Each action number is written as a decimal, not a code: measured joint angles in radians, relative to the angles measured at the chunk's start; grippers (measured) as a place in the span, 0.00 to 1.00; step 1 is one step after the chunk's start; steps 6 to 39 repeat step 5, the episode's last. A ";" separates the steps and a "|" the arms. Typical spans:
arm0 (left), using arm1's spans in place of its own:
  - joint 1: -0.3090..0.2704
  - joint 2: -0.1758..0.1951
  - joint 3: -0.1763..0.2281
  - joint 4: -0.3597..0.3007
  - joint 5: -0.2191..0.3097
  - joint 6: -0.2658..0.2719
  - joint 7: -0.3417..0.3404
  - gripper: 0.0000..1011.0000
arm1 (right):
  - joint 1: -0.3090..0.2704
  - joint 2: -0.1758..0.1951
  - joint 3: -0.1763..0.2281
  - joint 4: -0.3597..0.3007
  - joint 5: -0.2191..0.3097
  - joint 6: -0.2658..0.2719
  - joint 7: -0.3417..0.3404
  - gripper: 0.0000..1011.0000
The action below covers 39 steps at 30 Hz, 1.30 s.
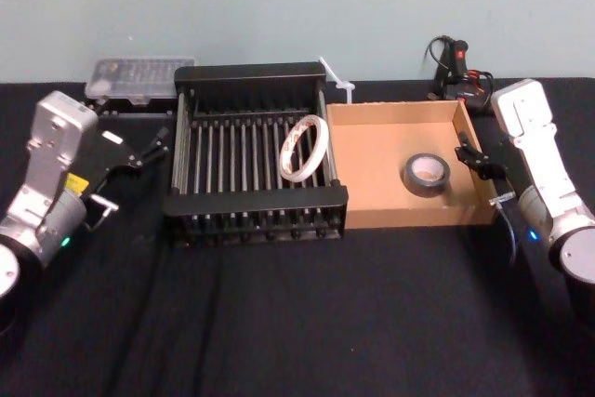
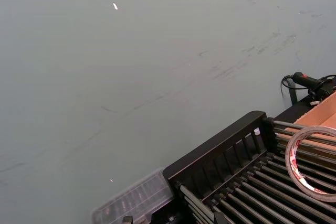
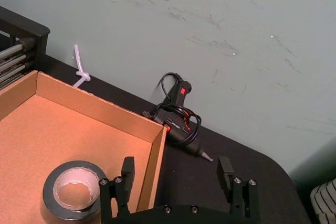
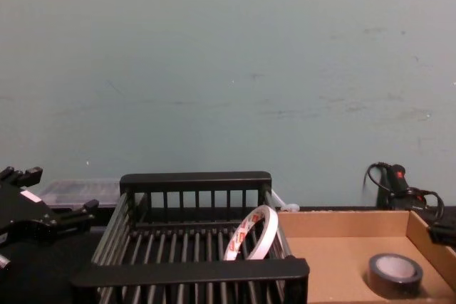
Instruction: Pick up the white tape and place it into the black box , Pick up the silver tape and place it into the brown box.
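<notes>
Red markings inside white tape [image 2: 315,162], left wrist view.

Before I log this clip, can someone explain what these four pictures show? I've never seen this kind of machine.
It is a two-armed robot at a black-covered table. One picture looks down from its head, one looks forward from its chest, and one comes from each wrist. The left tool sits open beside the black slatted plastic crate; the right tool sits open at the right wall of the shallow brown cardboard tray. Neither holds anything. The thin white ring of tape leans tilted inside the crate, and the thick grey-silver tape roll lies flat in the tray. Behind are a clear plastic case and a black glue gun.
</notes>
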 joint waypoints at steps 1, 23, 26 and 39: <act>0.000 0.000 0.000 0.000 0.000 0.000 0.000 0.99 | 0.000 0.000 0.000 0.000 0.000 0.000 0.000 0.99; 0.000 0.000 0.000 0.000 0.000 0.000 0.000 0.99 | 0.000 0.000 0.000 0.000 0.000 0.000 0.000 0.99; 0.000 0.000 0.000 0.000 0.000 0.000 0.000 0.99 | 0.000 0.000 0.000 0.000 0.000 0.000 0.000 0.99; 0.000 0.000 0.000 0.000 0.000 0.000 0.000 0.99 | 0.000 0.000 0.000 0.000 0.000 0.000 0.000 0.99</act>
